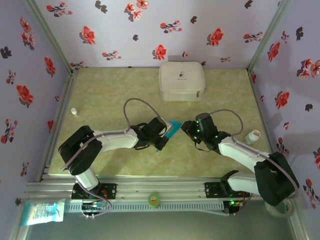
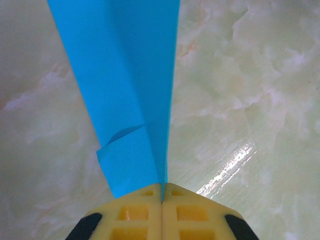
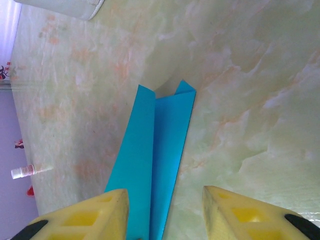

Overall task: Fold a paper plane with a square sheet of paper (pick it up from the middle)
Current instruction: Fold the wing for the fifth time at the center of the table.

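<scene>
Left fingers (image 2: 135,215) clenched on the plane (image 2: 125,75) end, pinning the centre fold, I reckon; plane is mid-bench (image 2: 250,75) between both arms; right fingers (image 3: 85,217) released, spread astride its other end, probably lining up a regrip.

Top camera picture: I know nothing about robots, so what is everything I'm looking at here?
folded paper: one, turquoise-blue, mid-table between the two tools
zip case: one, white, far side of the table
small bottle: one, whitish, left table edge
small container: one, mostly white, right table edge
roll: one, green, on the front rail
packet: one, blue and white, front left corner
table: one, pale green marbled
walls: three, lilac with red and dark flowers
arms: two, black and white, bases at the near edge
left tool: one, yellow, shut on the folded paper
right tool: one, yellow, open at the paper's other end
</scene>
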Robot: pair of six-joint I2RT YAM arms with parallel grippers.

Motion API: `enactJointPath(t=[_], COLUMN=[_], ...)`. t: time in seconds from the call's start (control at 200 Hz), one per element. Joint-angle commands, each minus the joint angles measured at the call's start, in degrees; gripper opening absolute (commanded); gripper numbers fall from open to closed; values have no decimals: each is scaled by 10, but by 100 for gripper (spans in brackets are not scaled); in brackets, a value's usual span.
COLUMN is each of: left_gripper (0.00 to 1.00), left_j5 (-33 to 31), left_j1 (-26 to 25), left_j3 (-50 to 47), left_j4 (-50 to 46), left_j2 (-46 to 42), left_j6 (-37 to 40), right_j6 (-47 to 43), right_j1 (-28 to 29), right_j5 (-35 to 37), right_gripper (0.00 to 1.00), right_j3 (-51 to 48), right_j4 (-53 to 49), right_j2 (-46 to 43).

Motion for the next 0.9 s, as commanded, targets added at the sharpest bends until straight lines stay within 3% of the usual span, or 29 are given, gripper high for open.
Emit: enactJointPath(t=[0.0,0.895], left_gripper=[0,0], left_j5=[41,236], left_j1=[7,58], left_j3=[-6,-9], left_j4=[16,105], left_j2=[7,80], left_j6=[-15,-80], right_j6=[-1,5], right_j1=[-2,1], right_j5=[-10,-34], right_gripper=[43,42], right_j3=[-9,-29], right_j4=[22,51], right_j2=[9,17])
